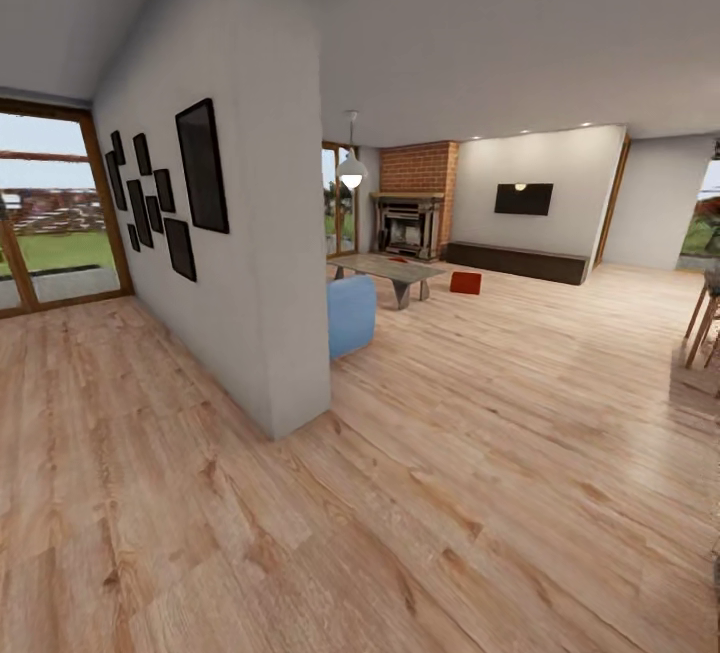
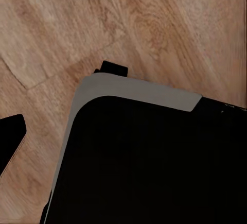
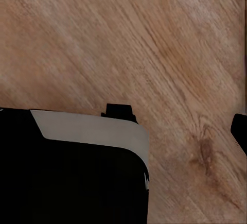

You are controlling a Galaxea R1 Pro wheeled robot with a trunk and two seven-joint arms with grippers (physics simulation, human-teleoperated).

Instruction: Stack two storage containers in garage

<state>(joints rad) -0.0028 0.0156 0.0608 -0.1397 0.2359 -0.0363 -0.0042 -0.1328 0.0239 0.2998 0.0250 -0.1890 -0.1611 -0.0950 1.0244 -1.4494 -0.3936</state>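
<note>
- One red-orange storage container (image 1: 465, 282) sits on the light wood-plank floor (image 1: 470, 453) far across the living room, just beside the grey coffee table (image 1: 388, 268) and in front of the long dark low cabinet (image 1: 516, 262)
- A small red shape (image 1: 398, 259) lies on or just past the far end of that coffee table; it is too small to tell whether it is the second container
- A blue sofa end (image 1: 351, 314) shows from behind the white partition wall (image 1: 250, 233), which carries a cluster of black picture frames (image 1: 165, 191)
- Behind the coffee table stands a brick fireplace (image 1: 413, 205); a dark wall screen (image 1: 523, 198) hangs beside it and a white pendant lamp (image 1: 351, 169) hangs above the table
- Wood-framed glass doors (image 1: 50, 213) open on grass at the near side of the partition
- Left wrist camera: a dark, grey-edged part of the robot's body (image 2: 149, 157) over wood planks, with one dark fingertip (image 2: 10, 139) at the picture's edge; whether the left fingers are spread or pressed together cannot be told
- Right wrist camera: the same kind of dark grey-edged body (image 3: 77, 167) over planks, a dark fingertip (image 3: 240, 131) at the edge; the right fingers' state cannot be told either
- No container lies near either set of fingers
</note>
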